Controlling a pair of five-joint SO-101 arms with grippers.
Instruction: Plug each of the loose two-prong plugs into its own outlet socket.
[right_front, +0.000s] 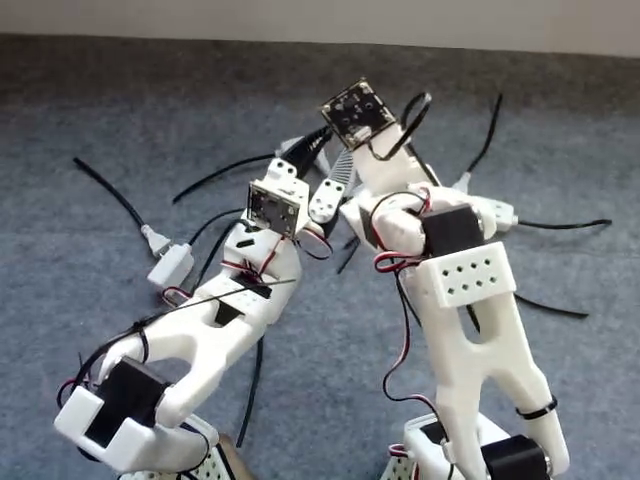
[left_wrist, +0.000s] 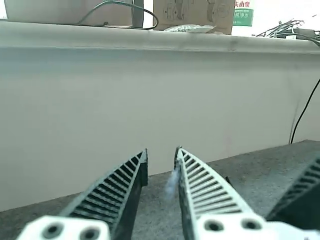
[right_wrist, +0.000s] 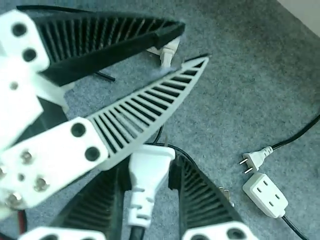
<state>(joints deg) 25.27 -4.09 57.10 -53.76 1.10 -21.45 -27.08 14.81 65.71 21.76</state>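
White plastic arms (right_front: 470, 330) carry black servos (right_front: 125, 395) and red-and-black wires (right_front: 390, 263), and the left hand (left_wrist: 161, 154) has ribbed fingers (left_wrist: 120, 195).

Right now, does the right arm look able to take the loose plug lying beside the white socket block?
Probably not as things stand: the right pincer is shut on a white plug. The loose plug by the socket block lies uncovered on the carpet, so the way is otherwise free.

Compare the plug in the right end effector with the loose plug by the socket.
The held plug sits clamped in the right end effector; the loose plug lies on the carpet beside the socket. The loose plug's prongs show; the held plug's are hidden. Both are white.
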